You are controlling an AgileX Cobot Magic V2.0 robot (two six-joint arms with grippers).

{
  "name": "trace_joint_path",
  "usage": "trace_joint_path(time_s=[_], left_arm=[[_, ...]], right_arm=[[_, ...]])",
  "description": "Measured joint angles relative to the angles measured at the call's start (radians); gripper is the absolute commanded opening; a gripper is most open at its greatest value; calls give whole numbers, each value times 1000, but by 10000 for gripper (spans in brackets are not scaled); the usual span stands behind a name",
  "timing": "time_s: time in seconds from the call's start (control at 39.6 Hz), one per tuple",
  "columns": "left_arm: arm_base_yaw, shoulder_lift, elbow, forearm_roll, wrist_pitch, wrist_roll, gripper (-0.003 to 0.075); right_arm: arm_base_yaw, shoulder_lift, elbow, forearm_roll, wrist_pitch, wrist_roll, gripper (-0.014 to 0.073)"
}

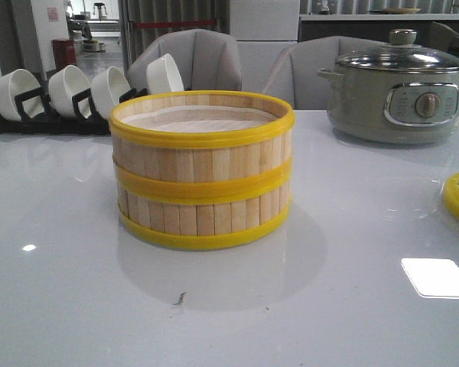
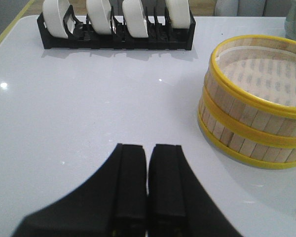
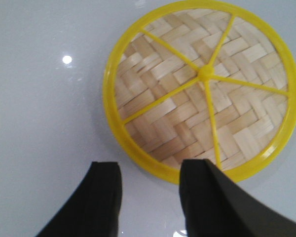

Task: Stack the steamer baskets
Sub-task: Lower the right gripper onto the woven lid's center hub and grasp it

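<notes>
Table: wide bare white surface all round the stack, so there is plenty of room in the middle; the glossy top looks slippery, and I judge a nudged piece would slide rather than stop.
Steamer baskets: two tiers already stacked, open on top with the whitish liner showing, standing mid-table. Risk: a lid lowered off-centre could catch the yellow rim and shove the upper tier sideways.
Electric pot: behind and right of the stack, well apart; an arm swinging wide could clip its handle.
Bowl rack: back left, clear of any likely path.
Lid: flat on the table at the far right edge of the front view, spokes up, possibly upside down, though I cannot be sure. A poor pinch on its thin rim may let it slip or tip.
Right gripper: jaws apart, empty, poised over the lid's near rim.
Left gripper: jaws closed together, holding nothing, beside the baskets.
</notes>
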Motion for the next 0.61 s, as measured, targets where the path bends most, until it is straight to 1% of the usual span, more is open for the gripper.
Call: trace_joint_path(time_s=[0.28, 0.61], left_arm=[[0, 0, 0, 0, 0, 0, 86], [0, 0, 0, 0, 0, 0, 86]], right_arm=[[-67, 215, -184, -19, 45, 0, 394], [-113, 397, -296, -51, 47, 0, 394]])
